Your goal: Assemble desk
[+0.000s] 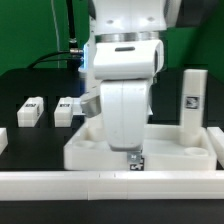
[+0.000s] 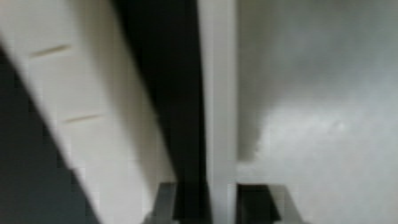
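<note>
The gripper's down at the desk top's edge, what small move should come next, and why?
Probably open the gripper to release the desk top's raised rim. In the wrist view that thin rim runs between the fingers with a dark gap alongside, so it looks straddled. It is already gripped.

This is a robotics lab bench, seen from a few steps away. A white robot arm (image 1: 125, 70) stands over a matte black worktop (image 1: 40, 85), which is edged by low white rails (image 1: 60, 182). Plain white plastic furniture parts lie on the worktop. One of them, a post leg (image 1: 192, 85), stands upright and carries a printed black-and-white marker tag (image 1: 191, 101) of the kind cameras track. Dark cables (image 1: 68, 30) hang in front of a green backdrop behind.
</note>
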Controlling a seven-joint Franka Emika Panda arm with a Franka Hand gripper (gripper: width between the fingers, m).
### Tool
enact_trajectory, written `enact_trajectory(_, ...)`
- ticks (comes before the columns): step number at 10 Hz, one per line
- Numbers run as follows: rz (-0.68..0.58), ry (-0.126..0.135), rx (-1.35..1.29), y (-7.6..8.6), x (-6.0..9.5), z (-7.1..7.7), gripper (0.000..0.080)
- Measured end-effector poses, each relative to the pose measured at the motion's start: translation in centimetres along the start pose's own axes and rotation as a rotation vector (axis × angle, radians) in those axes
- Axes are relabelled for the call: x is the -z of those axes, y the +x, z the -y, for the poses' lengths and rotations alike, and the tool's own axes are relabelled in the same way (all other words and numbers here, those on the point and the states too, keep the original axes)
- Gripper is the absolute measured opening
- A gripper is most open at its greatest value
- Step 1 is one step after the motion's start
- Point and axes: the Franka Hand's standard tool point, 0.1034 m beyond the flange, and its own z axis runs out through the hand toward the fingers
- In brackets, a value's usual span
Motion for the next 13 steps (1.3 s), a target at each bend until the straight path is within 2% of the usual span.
enact_trajectory(1, -0.020, -0.001, 0.040, -0.2, -0.2, -0.1, 0.0061)
enact_trajectory(3, -0.043, -0.005, 0.063, 1.4, -0.2, -0.7, 0.0061)
enact_trajectory(4, -0.048, 0.006, 0.032, 2.3, -0.1, -0.8, 0.0061)
enact_trajectory(5, -0.048, 0.030, -0.004, 3.2, 0.1, -0.8, 0.0061)
enact_trajectory(7, -0.049, 0.077, -0.029, 3.7, 0.2, -0.8, 0.0061)
enact_trajectory(8, -0.049, 0.088, -0.035, 3.8, -0.3, -0.8, 0.0061)
enact_trajectory(9, -0.045, 0.080, -0.035, 3.9, -1.1, -0.7, 0.0061)
enact_trajectory(11, -0.038, 0.070, -0.024, 3.8, -1.1, -0.8, 0.0061)
enact_trajectory(12, -0.037, 0.078, -0.025, 3.8, -1.1, -0.7, 0.0153)
enact_trajectory(13, -0.037, 0.078, -0.026, 3.8, -1.1, -0.7, 0.0153)
